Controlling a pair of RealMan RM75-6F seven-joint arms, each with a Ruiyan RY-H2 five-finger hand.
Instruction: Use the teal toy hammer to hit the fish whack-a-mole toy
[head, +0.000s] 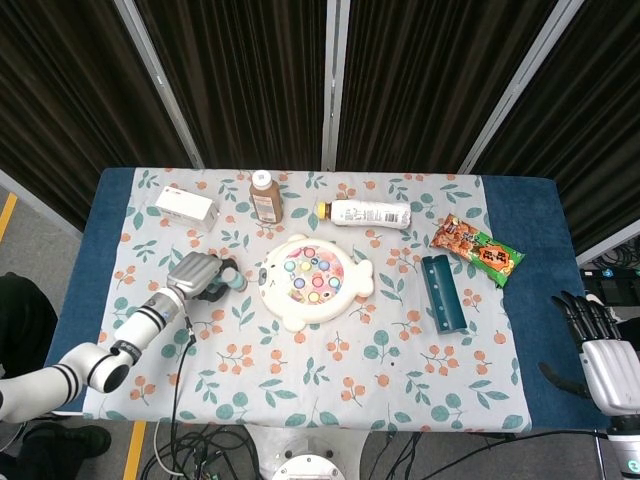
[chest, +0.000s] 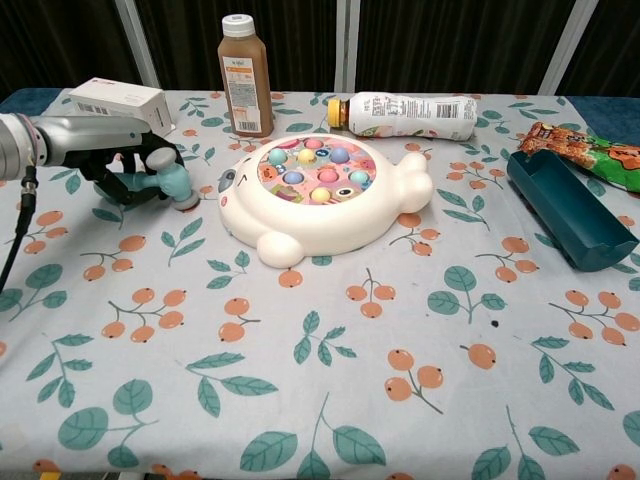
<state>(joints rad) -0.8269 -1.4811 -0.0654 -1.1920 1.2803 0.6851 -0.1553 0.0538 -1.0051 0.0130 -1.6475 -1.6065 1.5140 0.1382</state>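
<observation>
I have the teal toy hammer (chest: 168, 182) in my left hand (chest: 118, 172), the fingers wrapped round its handle and its grey-capped head tilted up, just beside the left edge of the fish whack-a-mole toy (chest: 325, 195). In the chest view the hammer seems to be down on the tablecloth (chest: 330, 380), though I cannot tell for certain. The fish sits mid-table, its coloured pegs facing up and its tail toward my right.

I judge the step in hand to be the setting down: the hammer is lowered to the cloth and my left hand is opening. The next move calls for opening the fingers the rest of the way to let go of the hammer.

Behind the fish stand a brown juice bottle (chest: 245, 76) and a white bottle (chest: 405, 115) lying on its side; a white box (chest: 122, 98) is near my left hand. A teal tray (chest: 570, 208) and a snack packet (chest: 585, 150) lie well to the right. My right hand (head: 600, 345) hangs off the table's far right edge, holding nothing, fingers loosely spread
</observation>
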